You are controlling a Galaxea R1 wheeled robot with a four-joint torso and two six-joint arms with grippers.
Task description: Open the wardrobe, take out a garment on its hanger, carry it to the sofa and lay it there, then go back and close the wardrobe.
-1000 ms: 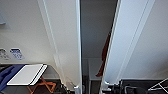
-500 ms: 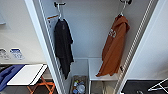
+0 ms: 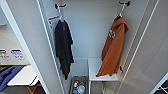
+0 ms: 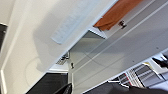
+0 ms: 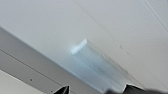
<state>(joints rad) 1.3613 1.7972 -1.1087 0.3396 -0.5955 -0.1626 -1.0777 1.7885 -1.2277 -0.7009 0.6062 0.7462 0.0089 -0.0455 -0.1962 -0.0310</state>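
The wardrobe (image 3: 30, 50) is standing with both doors swung wide, so the orange hoodie (image 3: 113, 50) is hanging in reach on its white hanger (image 3: 121, 11) opposite a black T-shirt (image 3: 63, 47), and both my hands are open

black t-shirt (image 3: 63, 47) on white hanger, hung from dark hook (image 3: 60, 5). box of small items (image 3: 78, 86) below. white table (image 3: 23, 76) and blue object (image 3: 8, 75) at left.
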